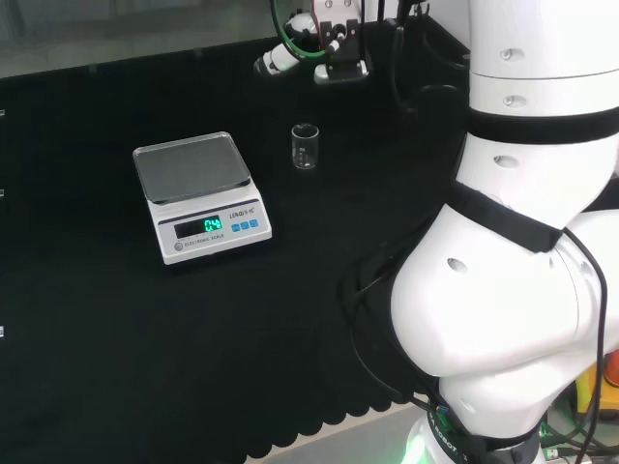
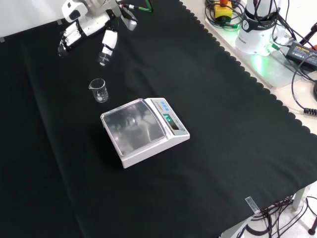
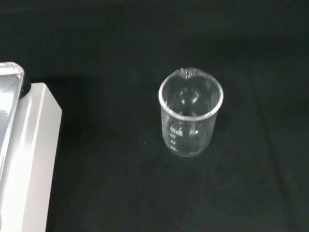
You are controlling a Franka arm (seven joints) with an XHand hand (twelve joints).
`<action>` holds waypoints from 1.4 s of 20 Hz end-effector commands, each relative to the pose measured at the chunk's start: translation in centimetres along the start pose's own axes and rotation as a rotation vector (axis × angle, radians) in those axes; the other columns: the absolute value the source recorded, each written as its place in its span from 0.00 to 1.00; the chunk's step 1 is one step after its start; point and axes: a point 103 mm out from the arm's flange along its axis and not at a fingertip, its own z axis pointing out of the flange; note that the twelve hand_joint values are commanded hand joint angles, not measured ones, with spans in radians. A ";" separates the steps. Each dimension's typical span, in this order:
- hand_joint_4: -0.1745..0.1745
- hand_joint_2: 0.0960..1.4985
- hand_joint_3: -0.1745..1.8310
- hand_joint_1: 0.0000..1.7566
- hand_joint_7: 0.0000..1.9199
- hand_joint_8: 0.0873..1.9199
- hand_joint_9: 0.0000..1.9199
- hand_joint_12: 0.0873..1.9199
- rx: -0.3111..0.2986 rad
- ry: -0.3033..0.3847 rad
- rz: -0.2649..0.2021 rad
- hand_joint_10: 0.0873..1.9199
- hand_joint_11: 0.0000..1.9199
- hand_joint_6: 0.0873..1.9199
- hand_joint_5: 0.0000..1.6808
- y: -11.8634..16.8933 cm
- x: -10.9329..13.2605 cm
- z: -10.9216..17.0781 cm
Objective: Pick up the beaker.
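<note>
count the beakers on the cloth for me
1. A single clear beaker stands upright on the black cloth, beside the scale and below the hand in the front view. Clear glassware is hard to spot, but no other shows.

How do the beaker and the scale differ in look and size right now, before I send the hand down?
The beaker is clear glass, round and small; the scale is opaque white with a grey metal pan, boxy and much bigger. The beaker looks empty and open-topped; the scale's pan is flat and bare, its display lit. Both stand upright on the black cloth, apart from each other, untouched by the hand.
</note>
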 end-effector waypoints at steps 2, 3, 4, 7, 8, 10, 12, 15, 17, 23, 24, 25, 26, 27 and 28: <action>0.07 0.58 0.16 0.17 0.00 0.17 0.00 0.75 0.026 0.027 -0.003 0.30 0.05 0.00 0.04 0.3 0.0 2.4; 0.07 0.58 0.16 0.17 0.00 0.17 0.00 0.75 0.034 0.028 -0.004 0.30 0.05 0.00 0.04 0.4 -0.1 2.8; 0.07 0.58 0.16 0.17 0.00 0.17 0.00 0.75 0.040 0.031 -0.005 0.30 0.05 0.00 0.04 0.5 -0.1 3.2; 0.07 0.58 0.16 0.17 0.00 0.17 0.00 0.75 0.047 0.046 -0.022 0.30 0.05 0.00 0.04 0.7 -0.3 4.2; 0.07 0.58 0.16 0.17 0.00 0.17 0.00 0.75 0.049 0.052 -0.023 0.30 0.05 0.00 0.04 0.7 -0.3 4.6; 0.07 0.58 0.16 0.17 0.00 0.17 0.00 0.75 0.057 0.043 -0.002 0.30 0.05 0.00 0.04 0.8 -0.3 5.4; 0.07 0.58 0.16 0.17 0.00 0.17 0.00 0.75 0.071 0.044 0.010 0.30 0.05 0.00 0.04 1.0 -0.3 6.3; 0.07 0.58 0.16 0.17 0.00 0.17 0.00 0.75 0.083 0.040 0.002 0.30 0.05 0.00 0.04 1.4 -1.2 7.2; 0.06 0.58 0.16 0.17 0.00 0.17 0.00 0.75 0.084 0.041 -0.008 0.30 0.05 0.00 0.04 1.6 -2.0 7.4; 0.06 0.58 0.16 0.18 0.00 0.17 0.00 0.75 0.107 0.044 0.012 0.30 0.05 0.00 0.04 3.7 -1.7 9.0; 0.06 0.58 0.16 0.18 0.00 0.17 0.00 0.75 0.109 0.050 0.019 0.30 0.05 0.00 0.04 4.0 -2.0 9.2; 0.06 0.58 0.16 0.18 0.00 0.17 0.00 0.75 0.113 0.052 0.024 0.31 0.05 0.00 0.04 4.2 -2.3 9.5; 0.06 0.57 0.16 0.18 0.00 0.17 0.00 0.75 0.119 0.052 0.026 0.31 0.05 0.00 0.04 4.4 -2.2 9.8; 0.06 0.57 0.16 0.18 0.00 0.17 0.00 0.75 0.122 0.051 0.031 0.31 0.05 0.00 0.04 4.6 -2.5 10.0; 0.06 0.57 0.16 0.18 0.00 0.17 0.00 0.75 0.129 0.051 0.033 0.31 0.05 0.00 0.04 4.8 -2.7 10.2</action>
